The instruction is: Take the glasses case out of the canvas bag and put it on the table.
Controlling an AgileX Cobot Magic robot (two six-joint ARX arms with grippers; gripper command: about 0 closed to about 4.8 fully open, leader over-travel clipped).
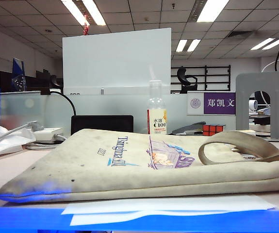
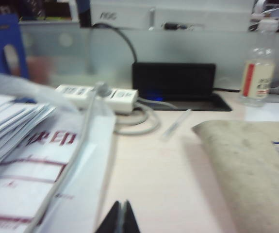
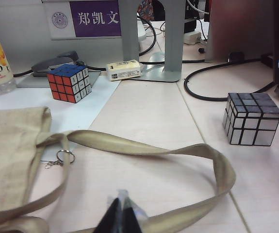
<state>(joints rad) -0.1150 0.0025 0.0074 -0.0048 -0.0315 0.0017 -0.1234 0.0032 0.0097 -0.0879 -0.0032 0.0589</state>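
The bag [image 1: 144, 162] lay flat on the table [image 2: 163, 184]. Left gripper [image 2: 121, 218] and right gripper [image 3: 120, 216] hovered beside it, jaws together, empty.

The light beige bench [image 3: 149, 116] carries the canvas bag [image 1: 144, 162] lying flat, its strap handle [image 3: 144, 145] looped out over the surface. White paper sheets [image 1: 168, 206] lie under the bag's near edge. Also on it: a colored Rubik's cube [image 3: 69, 82], a silver mirror cube [image 3: 251, 119], a bottle [image 1: 156, 114], a power strip [image 2: 98, 94] and printed papers [image 2: 27, 165]
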